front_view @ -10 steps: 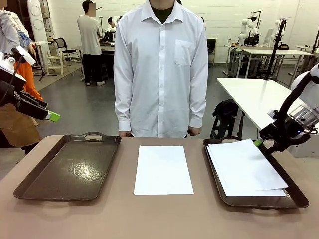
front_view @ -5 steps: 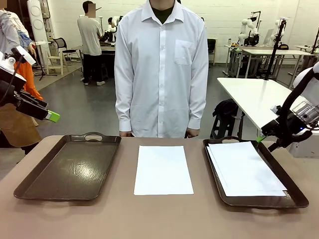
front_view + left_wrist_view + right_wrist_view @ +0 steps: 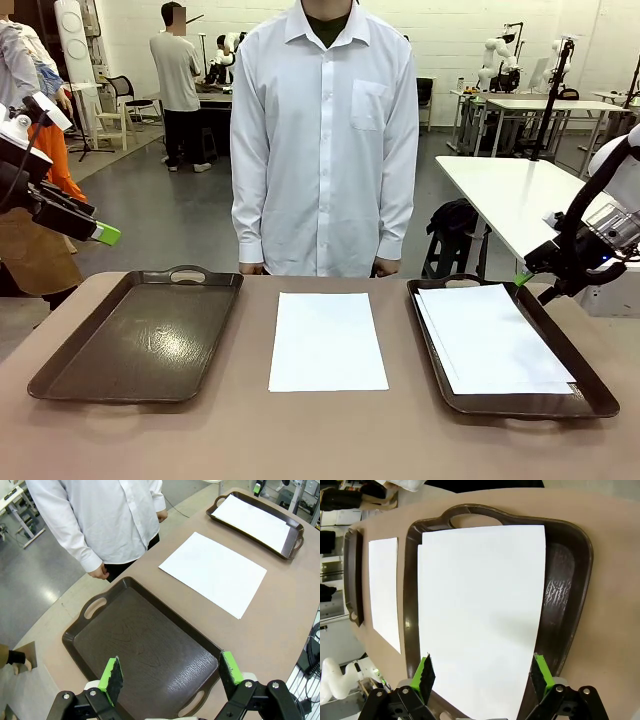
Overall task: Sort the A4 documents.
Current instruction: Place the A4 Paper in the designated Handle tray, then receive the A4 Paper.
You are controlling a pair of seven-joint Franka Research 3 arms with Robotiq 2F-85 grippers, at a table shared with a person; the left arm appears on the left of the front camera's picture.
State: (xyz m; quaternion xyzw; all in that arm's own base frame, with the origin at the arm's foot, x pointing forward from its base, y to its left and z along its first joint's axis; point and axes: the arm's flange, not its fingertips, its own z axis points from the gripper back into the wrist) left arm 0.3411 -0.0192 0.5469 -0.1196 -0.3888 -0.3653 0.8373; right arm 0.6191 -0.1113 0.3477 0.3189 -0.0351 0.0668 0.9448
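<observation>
The loose A4 sheet (image 3: 327, 340) lay mid-frame in the front view, long axis pointing up-frame, between the empty tray (image 3: 140, 340) and the stacked sheets (image 3: 495, 340) in the right tray (image 3: 520, 410). The left gripper (image 3: 171, 666) and right gripper (image 3: 483, 665) gaped wide, holding nothing (the right, at the frame's right edge, looked nearer).

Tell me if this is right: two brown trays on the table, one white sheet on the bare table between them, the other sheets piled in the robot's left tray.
Not quite: the other sheets are piled in the right tray, not the left tray, as the front view shows. The rest holds: two brown trays, one white sheet on the bare table between them.
</observation>
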